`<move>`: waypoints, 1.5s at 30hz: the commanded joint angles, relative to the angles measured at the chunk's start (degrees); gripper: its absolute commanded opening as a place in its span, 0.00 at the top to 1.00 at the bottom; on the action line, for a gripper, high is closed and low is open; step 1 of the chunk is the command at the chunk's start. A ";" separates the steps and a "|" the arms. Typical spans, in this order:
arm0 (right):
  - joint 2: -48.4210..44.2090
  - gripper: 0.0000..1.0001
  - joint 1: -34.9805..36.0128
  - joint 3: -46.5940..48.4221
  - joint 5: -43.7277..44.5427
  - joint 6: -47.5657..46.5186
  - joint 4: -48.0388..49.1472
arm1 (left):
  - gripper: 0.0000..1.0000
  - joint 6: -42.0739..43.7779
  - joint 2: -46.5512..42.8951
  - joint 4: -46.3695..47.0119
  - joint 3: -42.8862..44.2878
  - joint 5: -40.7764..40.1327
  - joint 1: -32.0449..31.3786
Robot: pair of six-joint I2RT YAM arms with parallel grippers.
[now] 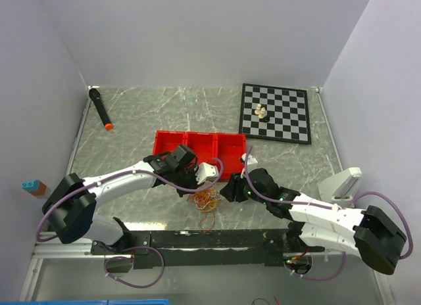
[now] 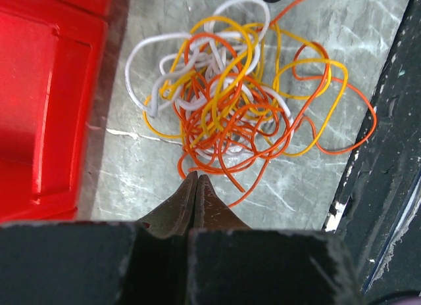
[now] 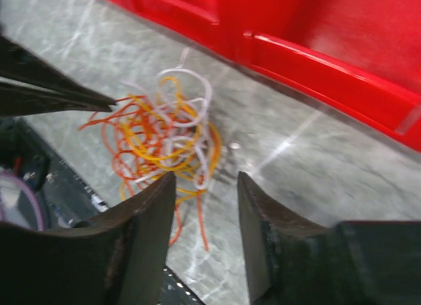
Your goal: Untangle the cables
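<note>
Cables (image 2: 237, 101) lying knotted on the table (image 2: 131, 187), just beside the red bin (image 2: 52, 88).
Left gripper (image 2: 196, 179) is pinching shut at the knot's edge; strand caught or not, cannot tell. Right gripper (image 3: 206, 183) is hovering half-open, empty. Risk: pulling without a counter-hold would be dragging the whole knot, tightening loops.

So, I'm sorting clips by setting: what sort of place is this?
Likely a robot test bench, not a home: white walls box in a table holding staged props, tangled cables, red bins, a chessboard.
</note>
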 commanded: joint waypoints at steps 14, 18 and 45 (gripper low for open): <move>9.91 0.65 -0.78 0.77 -6.99 -2.96 10.90 | 0.69 -4.22 -2.99 -6.28 5.03 0.20 4.24; 10.35 0.69 -0.87 0.77 -6.99 -2.88 11.43 | 0.53 -4.84 -3.43 -8.48 5.48 1.60 5.56; 9.65 1.00 -0.78 -1.69 -6.28 -0.68 13.46 | 0.88 -4.14 8.52 -10.42 7.67 8.82 5.47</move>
